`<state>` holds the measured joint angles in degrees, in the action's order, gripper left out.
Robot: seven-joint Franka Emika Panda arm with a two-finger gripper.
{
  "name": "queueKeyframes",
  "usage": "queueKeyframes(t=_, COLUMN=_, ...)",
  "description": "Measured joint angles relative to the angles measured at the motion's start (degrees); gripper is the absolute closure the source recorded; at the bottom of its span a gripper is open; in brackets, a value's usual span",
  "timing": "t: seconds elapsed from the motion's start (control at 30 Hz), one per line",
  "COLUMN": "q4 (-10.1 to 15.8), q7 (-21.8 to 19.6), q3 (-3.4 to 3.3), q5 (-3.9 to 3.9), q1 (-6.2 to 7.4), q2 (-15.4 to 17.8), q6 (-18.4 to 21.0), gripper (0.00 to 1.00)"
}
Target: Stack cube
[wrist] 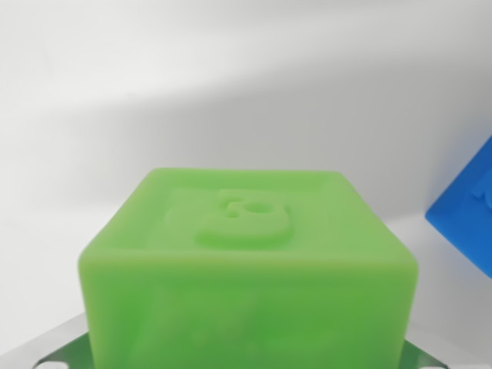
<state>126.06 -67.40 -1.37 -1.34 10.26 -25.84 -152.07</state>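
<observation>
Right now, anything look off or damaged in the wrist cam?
Nothing stands out. The green cube fills the lower middle of the view, its edges whole and the raised figure on its top face clean. A blue cube is cut off by the wrist view's right edge, apart from the green one. No gripper fingers are visible.

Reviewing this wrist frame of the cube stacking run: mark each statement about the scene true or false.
1. The green plastic cube fills the lower middle of the wrist view. True.
2. Its upper face is smooth and blank. False: a raised character sits in a recessed panel there.
3. A blue plastic block shows at the wrist view's right edge. True.
4. The blue block rests on top of the green cube. False: the two are apart, with white surface between them.
5. The blue block is fully in view. False: the frame edge cuts it off.
</observation>
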Motion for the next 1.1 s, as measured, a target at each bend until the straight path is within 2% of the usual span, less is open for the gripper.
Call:
queueKeyframes(t=0.23, q4=0.3, q7=0.7, q3=-0.03, q5=0.04, q1=-0.05, q2=2.4, q6=1.8, gripper=1.00)
queueKeyframes(t=1.1, q4=2.2, q7=15.5, q3=0.01, q5=0.29, q1=-2.87, q2=4.9, q6=2.6, gripper=1.00)
